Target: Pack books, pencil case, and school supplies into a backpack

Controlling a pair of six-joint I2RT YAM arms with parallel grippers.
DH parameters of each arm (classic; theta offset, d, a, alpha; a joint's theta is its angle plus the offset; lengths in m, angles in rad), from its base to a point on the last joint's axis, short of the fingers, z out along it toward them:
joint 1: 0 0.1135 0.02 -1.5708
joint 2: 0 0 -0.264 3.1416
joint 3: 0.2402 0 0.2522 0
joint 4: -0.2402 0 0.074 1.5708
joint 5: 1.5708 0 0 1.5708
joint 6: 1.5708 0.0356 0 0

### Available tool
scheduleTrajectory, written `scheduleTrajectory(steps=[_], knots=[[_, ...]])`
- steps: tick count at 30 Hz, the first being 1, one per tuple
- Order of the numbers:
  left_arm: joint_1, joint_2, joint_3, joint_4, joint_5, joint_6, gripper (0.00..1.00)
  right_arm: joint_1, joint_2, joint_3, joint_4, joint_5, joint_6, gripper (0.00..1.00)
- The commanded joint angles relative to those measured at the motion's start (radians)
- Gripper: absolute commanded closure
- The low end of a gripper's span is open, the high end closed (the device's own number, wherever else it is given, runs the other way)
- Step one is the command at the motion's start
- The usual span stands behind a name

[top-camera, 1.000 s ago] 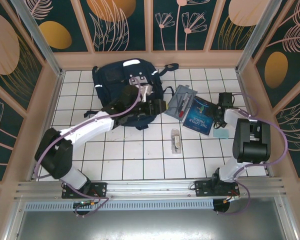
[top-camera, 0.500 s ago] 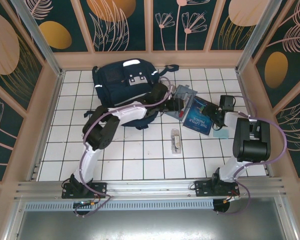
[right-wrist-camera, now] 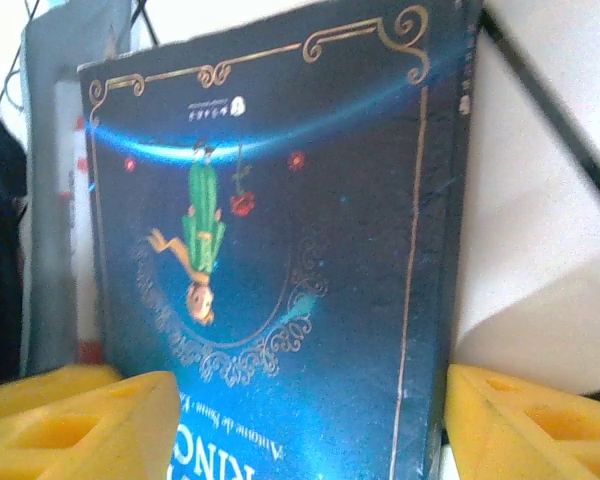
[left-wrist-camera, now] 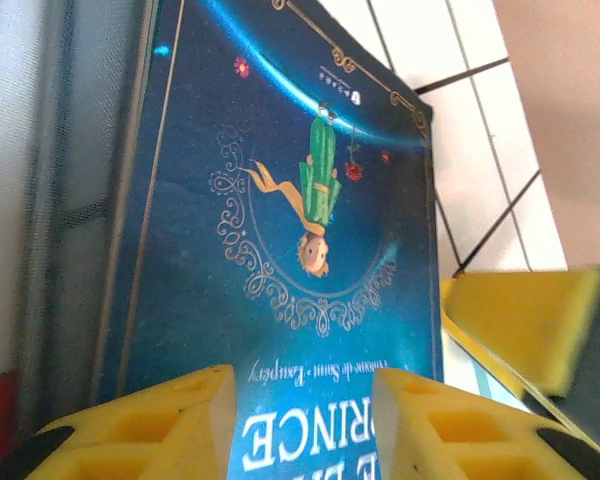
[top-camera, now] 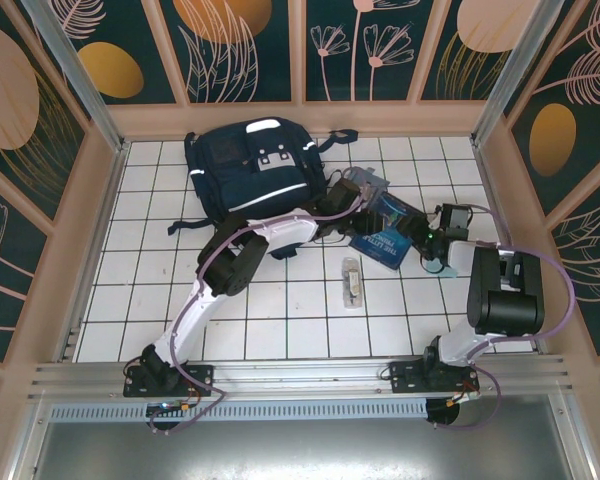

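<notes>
While both robot arms crowd one corner of the tiled worktop (top-camera: 280, 310), the dark blue book (top-camera: 388, 235) lies cover up to the right of the backpack (top-camera: 245, 165), its far corner beside the grey pencil case (right-wrist-camera: 50, 150).

Seen from the wrist, the left hand (left-wrist-camera: 305, 425) hovers at the title end of the cover. Its fingers are drawn to a narrow gap, with nothing visibly pinched between them. The right hand (right-wrist-camera: 310, 430) comes in from the opposite side, fingers spread wide with only part of the book's width between them. Whether they press the book cannot be told.

The clear packet (top-camera: 351, 282) of supplies sits apart on the tiles, nearer the arm bases. The backpack rests front up near the back wall, and no opening in it can be made out from above.

Trouble looks likeliest at the book itself. With two hands this close together, their yellow fingers could knock as either one moves. A thin paperback lying flat on smooth tile may also skid, not lift, and ride onto the pencil case. A squeeze across its width could buckle the cover. The left arm reaches past the backpack's lower corner, so a careless swing might drag the bag.
</notes>
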Motion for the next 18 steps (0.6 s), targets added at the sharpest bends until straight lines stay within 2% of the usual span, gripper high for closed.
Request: scheduleTrajectory(steps=[1, 7, 10, 16, 17, 18], knots=[[-0.017, 0.074, 0.022, -0.089, 0.011, 0.012, 0.61, 0.013, -0.064, -0.035, 0.080, -0.173, 0.063, 0.32], [-0.018, 0.092, -0.006, -0.061, 0.022, -0.017, 0.62, 0.015, -0.072, -0.079, 0.088, -0.125, 0.058, 0.33], [-0.017, 0.103, -0.008, -0.054, 0.035, -0.029, 0.62, 0.018, -0.030, -0.093, 0.138, -0.152, 0.077, 0.40], [-0.018, 0.075, -0.045, -0.026, 0.048, -0.050, 0.60, 0.020, -0.059, -0.081, 0.125, -0.139, 0.087, 0.88], [-0.018, 0.062, -0.050, -0.020, 0.054, -0.054, 0.55, 0.020, -0.079, -0.072, 0.103, -0.128, 0.079, 0.98], [-0.016, 0.049, -0.050, -0.013, 0.064, -0.060, 0.43, 0.019, -0.099, -0.062, 0.077, -0.120, 0.066, 1.00]])
